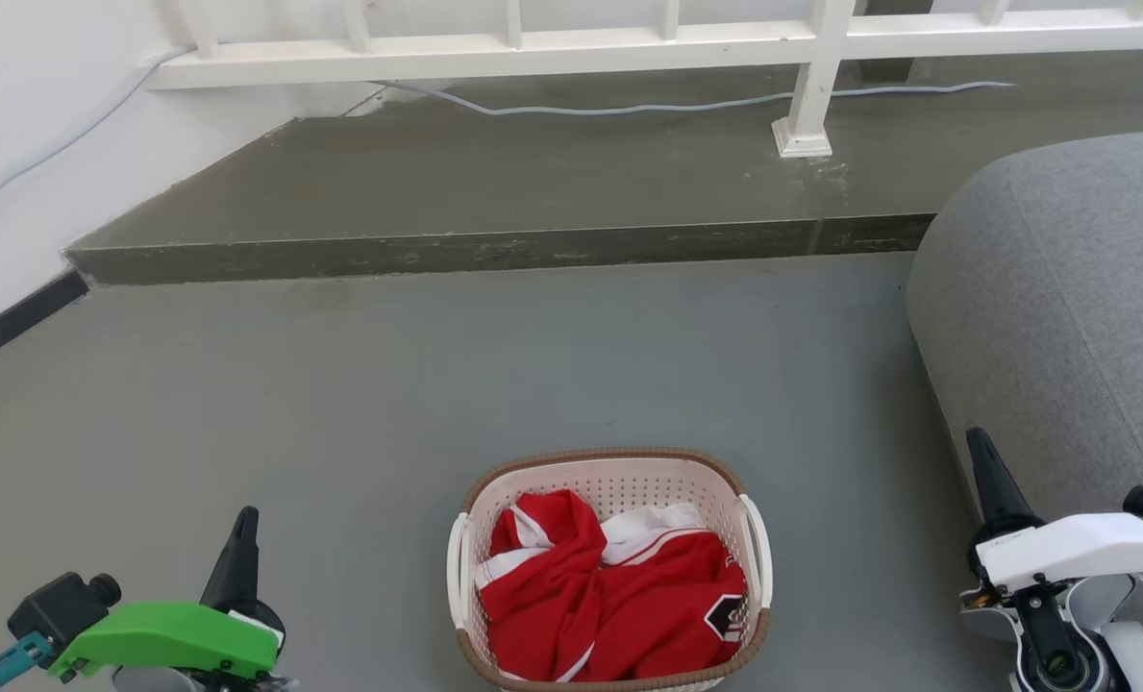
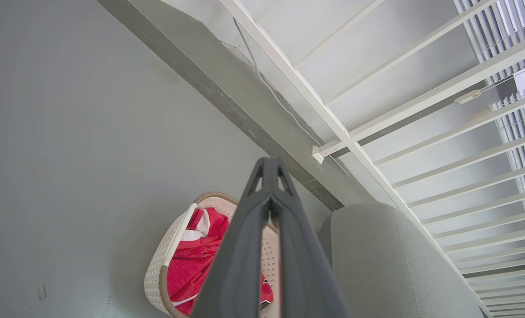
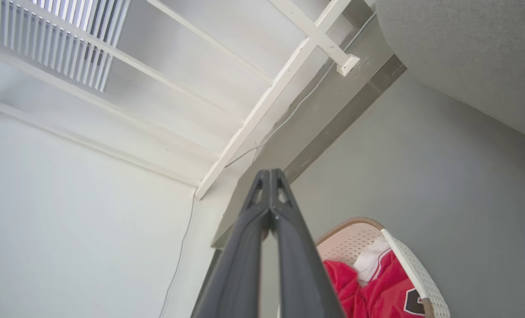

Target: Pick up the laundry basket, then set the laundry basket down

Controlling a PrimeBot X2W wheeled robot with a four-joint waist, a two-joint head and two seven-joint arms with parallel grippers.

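Note:
The laundry basket [image 1: 619, 481] stands on the grey floor at the bottom middle of the head view, cream-white and perforated with a brown rim and white side handles, holding red-and-white clothing [image 1: 609, 596]. My left gripper [image 1: 242, 524] is at the lower left, well to the basket's left, its fingers together and holding nothing. My right gripper [image 1: 977, 444] is at the lower right, apart from the basket, also shut and empty. In the left wrist view the basket [image 2: 165, 265] lies behind my shut gripper [image 2: 269, 164]. The right wrist view has the basket [image 3: 417, 269] beside my shut gripper [image 3: 270, 173].
A grey upholstered sofa [image 1: 1071, 308] bulges in at the right, close to my right arm. A raised dark step [image 1: 494, 245] crosses the far floor, with a white railing [image 1: 811, 86] and a pale cable [image 1: 629, 106] on it. A white wall [image 1: 23, 144] runs along the left.

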